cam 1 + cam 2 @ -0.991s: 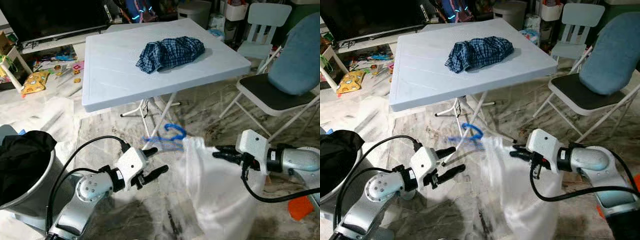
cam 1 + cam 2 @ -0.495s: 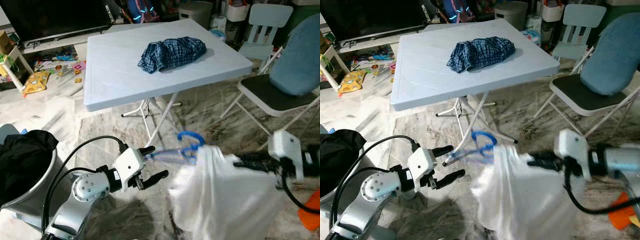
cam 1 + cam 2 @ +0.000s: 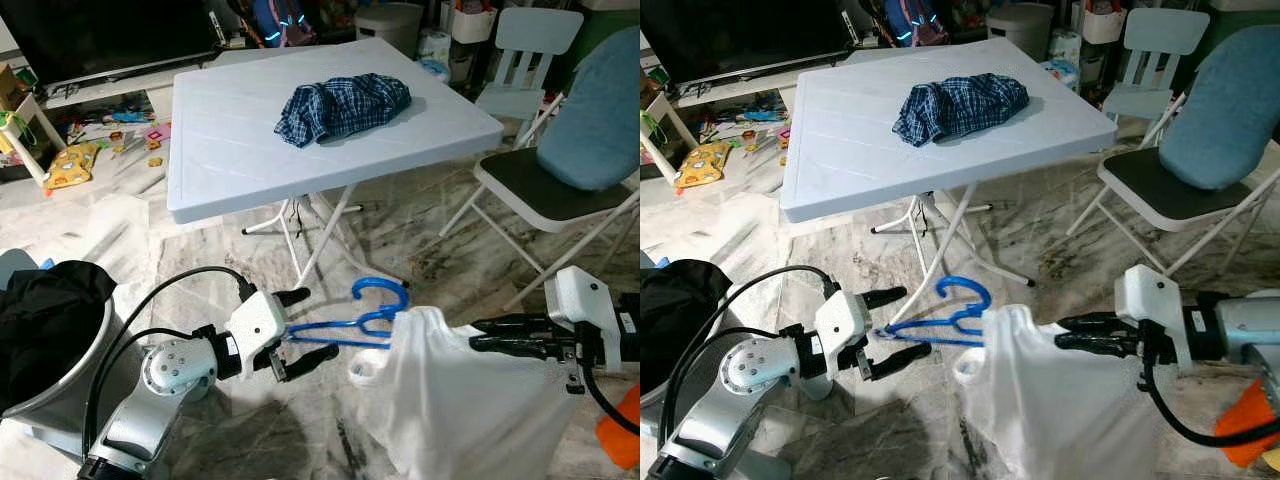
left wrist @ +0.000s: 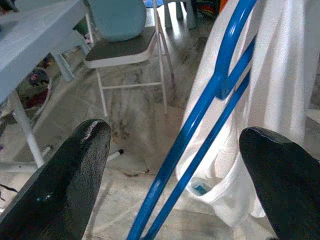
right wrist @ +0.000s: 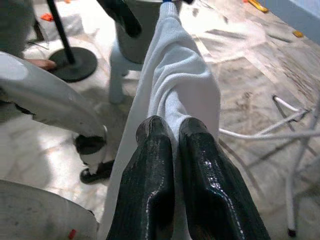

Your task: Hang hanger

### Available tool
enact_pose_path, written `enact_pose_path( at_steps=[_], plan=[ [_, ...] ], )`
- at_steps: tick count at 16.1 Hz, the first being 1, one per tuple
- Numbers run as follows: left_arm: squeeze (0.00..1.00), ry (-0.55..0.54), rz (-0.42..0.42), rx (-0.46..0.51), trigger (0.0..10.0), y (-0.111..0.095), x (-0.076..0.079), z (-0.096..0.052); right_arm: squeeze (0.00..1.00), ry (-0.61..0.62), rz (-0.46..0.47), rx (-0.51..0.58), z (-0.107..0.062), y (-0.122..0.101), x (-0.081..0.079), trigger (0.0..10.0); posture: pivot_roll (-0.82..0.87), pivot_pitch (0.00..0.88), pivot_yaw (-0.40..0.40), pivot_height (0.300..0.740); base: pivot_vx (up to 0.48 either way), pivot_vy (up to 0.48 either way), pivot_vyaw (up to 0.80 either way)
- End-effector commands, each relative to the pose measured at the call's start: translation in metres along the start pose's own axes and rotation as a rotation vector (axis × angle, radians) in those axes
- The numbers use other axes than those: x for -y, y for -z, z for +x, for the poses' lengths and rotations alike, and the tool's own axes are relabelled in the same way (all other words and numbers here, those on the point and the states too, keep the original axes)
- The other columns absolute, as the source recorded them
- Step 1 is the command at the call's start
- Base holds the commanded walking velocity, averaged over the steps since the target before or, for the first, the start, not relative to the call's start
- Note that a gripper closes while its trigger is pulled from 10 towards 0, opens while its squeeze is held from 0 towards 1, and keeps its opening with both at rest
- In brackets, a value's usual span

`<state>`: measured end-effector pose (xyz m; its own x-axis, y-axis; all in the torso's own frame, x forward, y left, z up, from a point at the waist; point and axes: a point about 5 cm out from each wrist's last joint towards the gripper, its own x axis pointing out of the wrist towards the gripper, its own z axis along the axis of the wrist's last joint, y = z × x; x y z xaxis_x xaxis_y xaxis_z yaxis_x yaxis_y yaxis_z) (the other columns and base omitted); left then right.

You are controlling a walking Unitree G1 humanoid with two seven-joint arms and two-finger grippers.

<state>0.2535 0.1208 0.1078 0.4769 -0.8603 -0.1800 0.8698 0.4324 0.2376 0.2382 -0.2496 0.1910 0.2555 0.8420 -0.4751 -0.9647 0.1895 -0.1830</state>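
Left gripper (image 3: 290,335), fingers spread wide, with the blue hanger (image 3: 345,325) passing between them; contact cannot be made out. The hanger's far end is hidden inside the white garment (image 3: 450,400). Right gripper (image 3: 480,333) is pinched closed on the garment, low before the counter (image 3: 220,150) carrying a plaid cloth (image 3: 340,105)

Two silver jointed arms, each trailing a looping black cable, end in white block-shaped wrists bearing the left hand (image 3: 292,333) and right hand (image 3: 478,333), both with long glossy black fingers.
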Motion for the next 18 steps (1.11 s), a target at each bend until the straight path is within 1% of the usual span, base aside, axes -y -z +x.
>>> enact_pose_path(
  at_steps=[1,2,3,4,5,6,9,10,11,13,16,18],
  plan=[
    [1.0,0.016,-0.005,-0.027,10.0,0.004,-0.001,-0.004,0.0,-0.027,-0.051,0.023,-0.006,-0.014,0.0,10.0,-0.18,0.051,0.088,0.74,0.0,0.0,0.0],
    [1.0,0.021,-0.01,-0.029,10.0,0.004,-0.001,-0.004,0.0,-0.034,-0.05,0.025,-0.007,-0.015,-0.001,10.0,-0.18,0.051,0.088,0.74,0.0,0.0,0.0],
    [0.0,0.064,-0.042,-0.026,10.0,0.004,0.0,-0.003,0.0,-0.05,-0.046,0.039,-0.009,-0.019,-0.001,10.0,-0.19,0.052,0.086,0.74,0.0,0.0,0.0],
    [0.0,0.084,-0.05,-0.025,10.0,0.004,0.001,-0.003,0.0,-0.056,-0.044,0.044,-0.009,-0.02,-0.001,10.0,-0.19,0.052,0.086,0.74,0.0,0.0,0.0],
    [0.0,0.105,-0.055,-0.017,1.8,0.003,0.002,-0.001,0.0,-0.069,-0.042,0.046,-0.01,-0.021,-0.003,10.0,-0.19,0.052,0.085,0.74,0.0,0.0,0.0],
    [0.0,0.115,-0.061,-0.013,0.0,0.002,0.002,-0.001,0.0,-0.074,-0.043,0.046,-0.01,-0.022,-0.003,10.0,-0.19,0.052,0.085,0.74,0.0,0.0,0.0],
    [0.0,0.156,-0.063,-0.026,0.0,0.003,0.0,-0.001,0.0,-0.098,-0.034,0.066,-0.012,-0.028,-0.006,10.0,-0.2,0.052,0.09,0.74,0.0,0.0,0.0],
    [0.0,0.159,-0.061,-0.029,0.0,0.003,-0.001,-0.001,0.0,-0.106,-0.032,0.065,-0.013,-0.028,-0.008,10.0,-0.2,0.052,0.092,0.74,0.0,0.0,0.0],
    [0.0,0.172,-0.078,-0.029,0.0,0.002,-0.002,0.0,0.0,-0.108,-0.03,0.065,-0.014,-0.028,-0.008,10.0,-0.2,0.052,0.093,0.74,0.0,0.0,0.0],
    [0.0,0.187,-0.074,-0.032,0.0,0.001,-0.004,0.0,0.0,-0.108,-0.026,0.066,-0.016,-0.029,-0.009,10.0,-0.2,0.053,0.095,0.74,0.0,0.0,0.0],
    [0.0,0.194,-0.089,-0.02,0.0,-0.002,-0.008,-0.001,0.0,-0.115,-0.019,0.065,-0.015,-0.029,-0.011,10.0,-0.2,0.054,0.096,0.74,0.0,0.0,0.0],
    [0.0,0.217,-0.1,-0.019,0.0,-0.003,-0.007,-0.001,0.0,-0.122,-0.017,0.068,-0.013,-0.029,-0.012,10.0,-0.2,0.054,0.094,0.74,0.0,0.0,0.0]
  ],
)
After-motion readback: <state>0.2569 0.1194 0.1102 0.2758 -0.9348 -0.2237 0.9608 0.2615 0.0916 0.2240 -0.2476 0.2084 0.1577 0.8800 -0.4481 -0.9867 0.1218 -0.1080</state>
